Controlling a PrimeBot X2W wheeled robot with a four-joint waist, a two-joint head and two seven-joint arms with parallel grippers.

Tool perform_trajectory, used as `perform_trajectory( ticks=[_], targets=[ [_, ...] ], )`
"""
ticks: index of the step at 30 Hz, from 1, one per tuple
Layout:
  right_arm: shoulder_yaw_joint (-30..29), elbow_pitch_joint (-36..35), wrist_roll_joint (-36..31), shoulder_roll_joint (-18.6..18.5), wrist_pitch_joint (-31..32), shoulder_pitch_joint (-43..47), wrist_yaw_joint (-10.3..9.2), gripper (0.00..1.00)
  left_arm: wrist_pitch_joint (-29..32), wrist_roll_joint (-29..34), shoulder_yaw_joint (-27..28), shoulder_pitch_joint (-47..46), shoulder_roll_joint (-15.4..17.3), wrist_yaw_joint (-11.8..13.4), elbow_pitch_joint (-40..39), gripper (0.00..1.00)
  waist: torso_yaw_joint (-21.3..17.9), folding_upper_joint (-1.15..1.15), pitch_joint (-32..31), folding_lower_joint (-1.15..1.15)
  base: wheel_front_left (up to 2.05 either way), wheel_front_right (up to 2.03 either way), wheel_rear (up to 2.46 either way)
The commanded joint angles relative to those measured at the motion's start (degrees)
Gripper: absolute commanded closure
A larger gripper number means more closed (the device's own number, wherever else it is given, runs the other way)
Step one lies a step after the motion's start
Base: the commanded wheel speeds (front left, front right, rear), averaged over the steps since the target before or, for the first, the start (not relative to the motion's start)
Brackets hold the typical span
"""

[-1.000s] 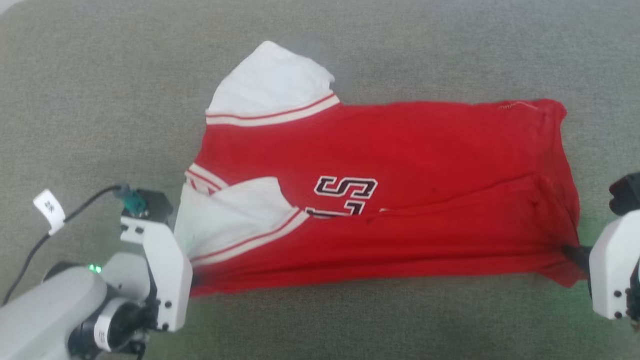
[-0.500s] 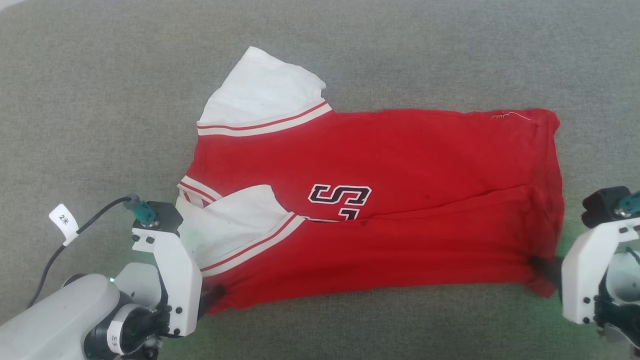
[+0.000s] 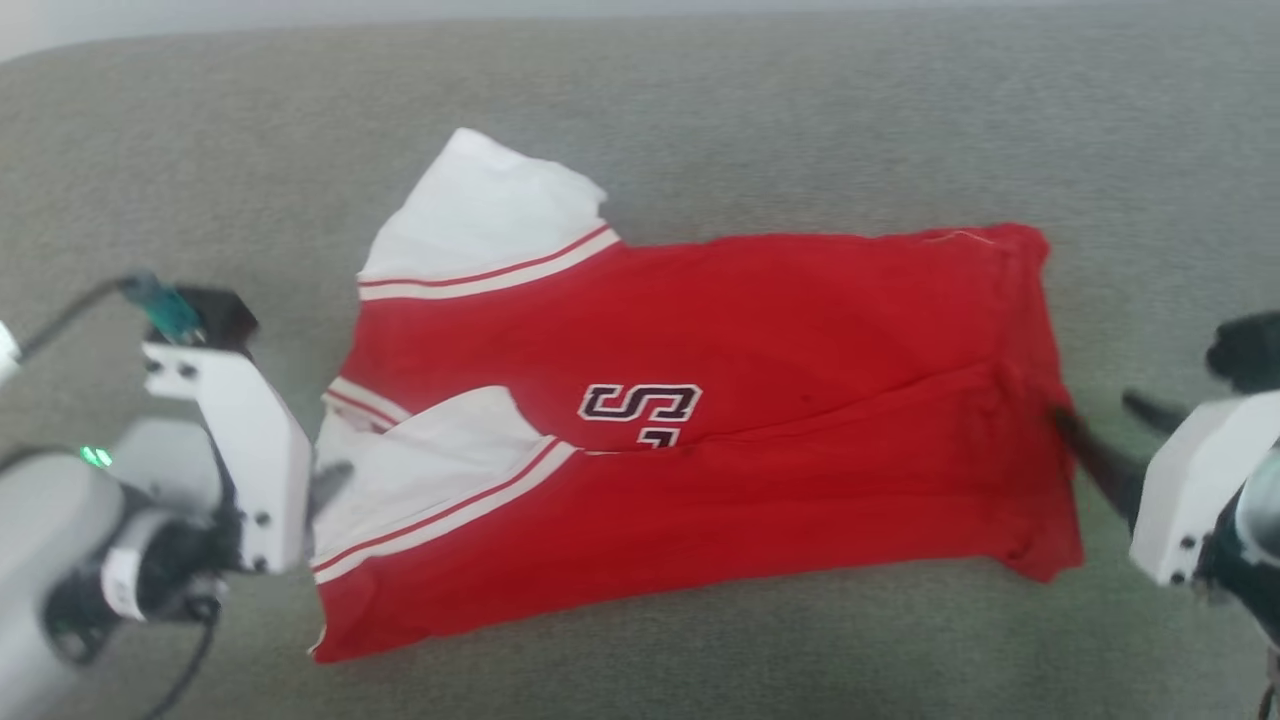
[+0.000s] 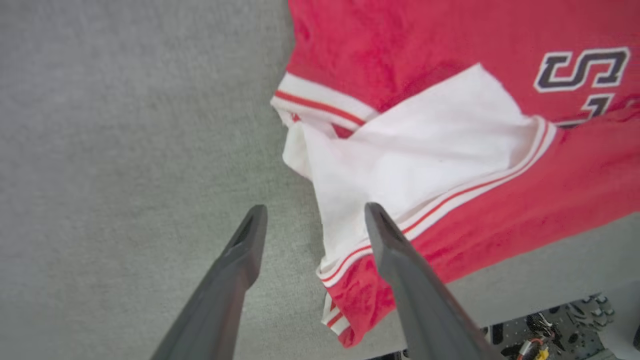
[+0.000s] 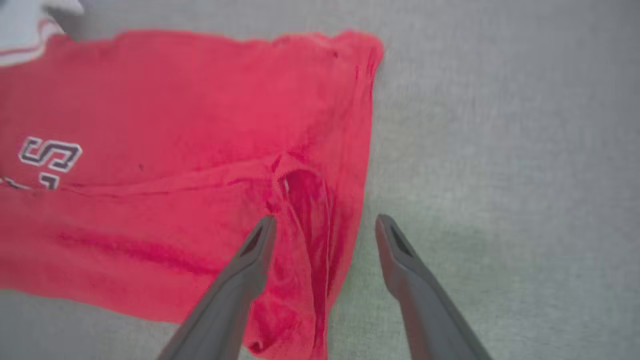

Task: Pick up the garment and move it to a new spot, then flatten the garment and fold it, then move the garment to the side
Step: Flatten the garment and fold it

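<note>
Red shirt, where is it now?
The red jersey T-shirt lies mid head view on the grey surface, between the left end effector and the right end effector.

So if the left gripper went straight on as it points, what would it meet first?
Probably the folded white sleeve of the garment: the open left gripper points at its edge, one finger over cloth, the other over grey surface. Depth unclear.

Left claw (image 4: 315, 210) and right claw (image 5: 325, 219) both hover low, each spread wide apart.
</note>
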Motion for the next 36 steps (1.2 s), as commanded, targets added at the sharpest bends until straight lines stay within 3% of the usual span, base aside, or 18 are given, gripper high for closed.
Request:
perform_trajectory(
  ticks=[1,7,15,27,36],
  targets=[
    [-0.06,-0.6,-0.73,0.58,-2.28,-0.9,0.0,0.0,0.51,1.29,0.62,-1.98,0.59,-0.43,-0.24,0.0,-1.43,0.0,-0.38,0.0,0.0,0.0,0.0],
    [1.63,-2.19,-2.77,2.49,-13.62,-4.4,0.0,0.0,1.01,3.58,1.99,-8.96,-0.22,-3.97,3.57,0.0,-6.1,0.0,0.19,0.0,0.0,0.0,0.0],
    [6.67,1.31,-3.81,5.68,-26.62,-8.36,0.0,0.0,-0.36,7.3,1.84,-17.86,-3.89,-12.63,16.29,0.0,-13.43,0.0,3.02,0.0,0.0,0.0,0.0],
    [10.65,5.98,-1.64,6.46,-30.85,-9.9,0.0,0.0,1.66,10.37,0.37,-26.76,-7.4,-19.9,36.14,0.0,-18.81,0.0,8.24,0.0,0.0,0.0,0.0],
    [11.95,6.96,0.03,5.17,-30.28,-11.8,0.0,0.0,3.66,8.59,0.42,-28.98,-11.71,-20.59,49.52,0.0,-19.01,0.0,11.16,0.0,0.0,0.0,0.0]
  ],
)
